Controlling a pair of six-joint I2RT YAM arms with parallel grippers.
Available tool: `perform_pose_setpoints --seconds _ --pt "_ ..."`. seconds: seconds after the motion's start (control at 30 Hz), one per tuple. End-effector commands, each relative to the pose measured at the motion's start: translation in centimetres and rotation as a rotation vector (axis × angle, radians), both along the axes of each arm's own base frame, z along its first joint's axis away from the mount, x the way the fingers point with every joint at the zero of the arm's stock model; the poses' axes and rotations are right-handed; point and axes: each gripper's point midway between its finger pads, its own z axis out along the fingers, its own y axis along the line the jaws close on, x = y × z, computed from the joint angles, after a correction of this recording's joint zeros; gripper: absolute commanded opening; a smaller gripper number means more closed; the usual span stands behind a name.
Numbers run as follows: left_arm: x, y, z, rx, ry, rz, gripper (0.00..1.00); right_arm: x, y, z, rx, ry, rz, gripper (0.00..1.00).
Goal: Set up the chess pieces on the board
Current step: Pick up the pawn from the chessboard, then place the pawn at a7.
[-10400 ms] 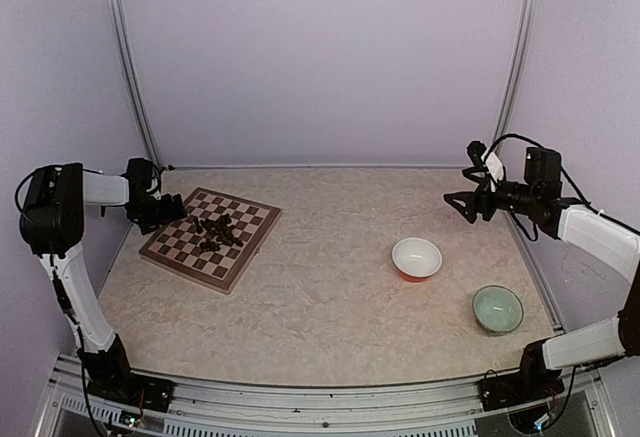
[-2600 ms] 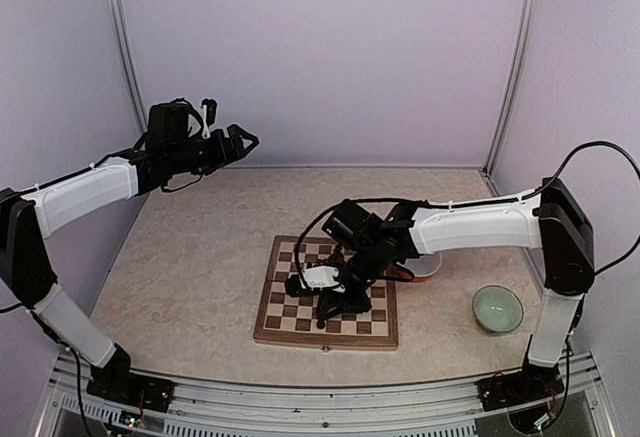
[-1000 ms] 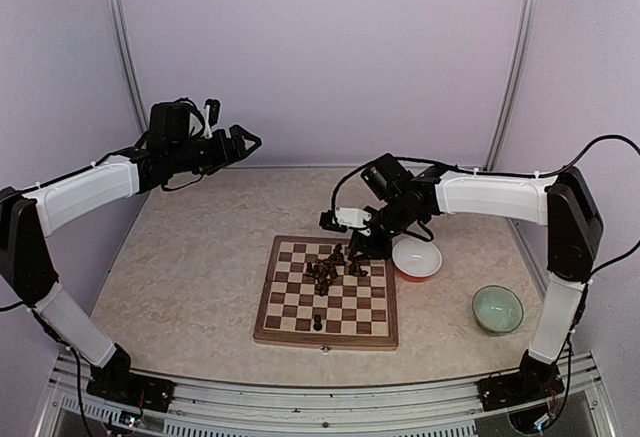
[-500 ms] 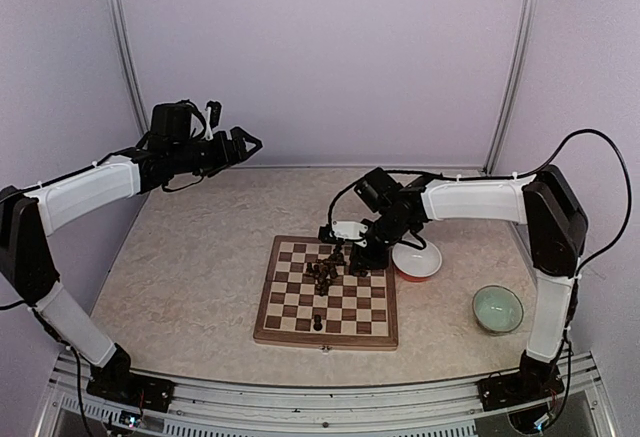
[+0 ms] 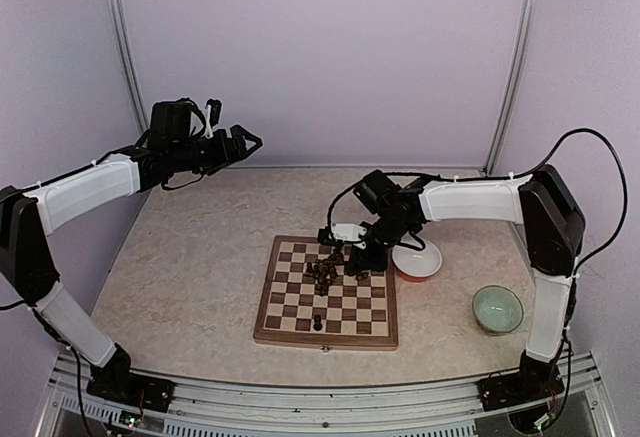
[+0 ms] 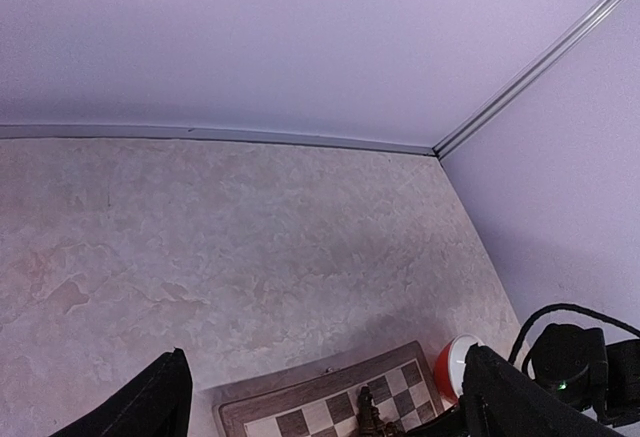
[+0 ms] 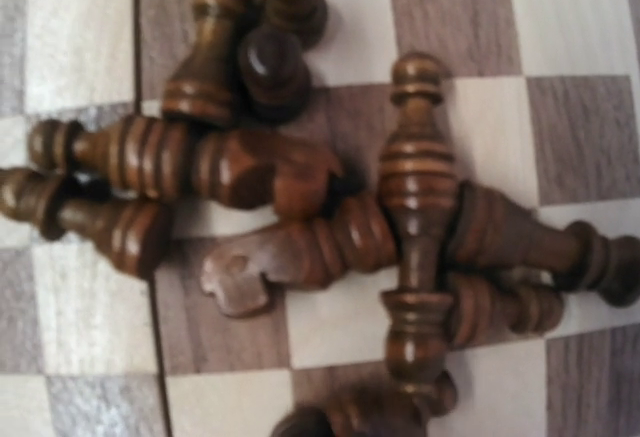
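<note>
Setup is barely begun. The chessboard lies mid-worktop. A lone piece stands on its near rank. The other chess pieces lie heaped on central squares. The right pincer hovers at the heap, nearly shut. The left pincer hangs raised, spread and empty.

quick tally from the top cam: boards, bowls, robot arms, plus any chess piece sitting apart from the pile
board: 1
bowls: 2, the white and red bowl and the pale green bowl
robot arms: 2, the left arm and the right arm
lone chess piece apart from the pile: 1
total: 6; the pile itself is too tangled to count
</note>
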Motion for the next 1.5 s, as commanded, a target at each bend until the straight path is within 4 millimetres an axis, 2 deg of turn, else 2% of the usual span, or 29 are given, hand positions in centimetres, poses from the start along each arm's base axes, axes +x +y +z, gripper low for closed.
perform_pose_setpoints --seconds 0.0,0.2,0.33,0.5,0.63,0.77,0.9,1.27,1.47 --pt "0.4 -0.2 0.7 -0.002 -0.019 -0.017 0.93 -1.1 1.0 3.5 0.068 -0.013 0.031 0.09" --pt "0.4 -0.3 0.6 -0.003 -0.015 -0.019 0.93 -2.8 0.5 4.6 0.074 -0.035 0.061 0.09" --pt "0.5 -0.3 0.4 -0.004 -0.01 -0.02 0.93 -4.6 -0.1 5.0 0.092 -0.037 0.105 0.09" --pt "0.4 -0.6 0.1 -0.004 -0.004 -0.027 0.93 -8.4 -0.7 4.7 0.119 0.015 0.2 0.09" --pt "0.3 -0.9 -0.2 0.001 0.003 -0.034 0.93 -11.2 -1.1 3.8 0.1 0.01 0.278 0.09" --pt "0.4 -1.1 -0.6 0.007 0.011 -0.036 0.93 -13.3 -2.1 1.4 0.022 0.0 0.336 0.09" --pt "0.4 -1.4 -0.9 0.012 0.015 -0.041 0.93 -13.3 -2.7 0.0 -0.027 -0.035 0.335 0.09" --pt "0.4 -1.6 -1.3 0.015 0.03 -0.047 0.94 -11.7 -4.6 -0.1 -0.067 -0.13 0.254 0.09" --pt "0.4 -1.8 -1.5 0.023 0.034 -0.051 0.94 -11.5 -5.1 -0.7 -0.084 -0.124 0.239 0.09"
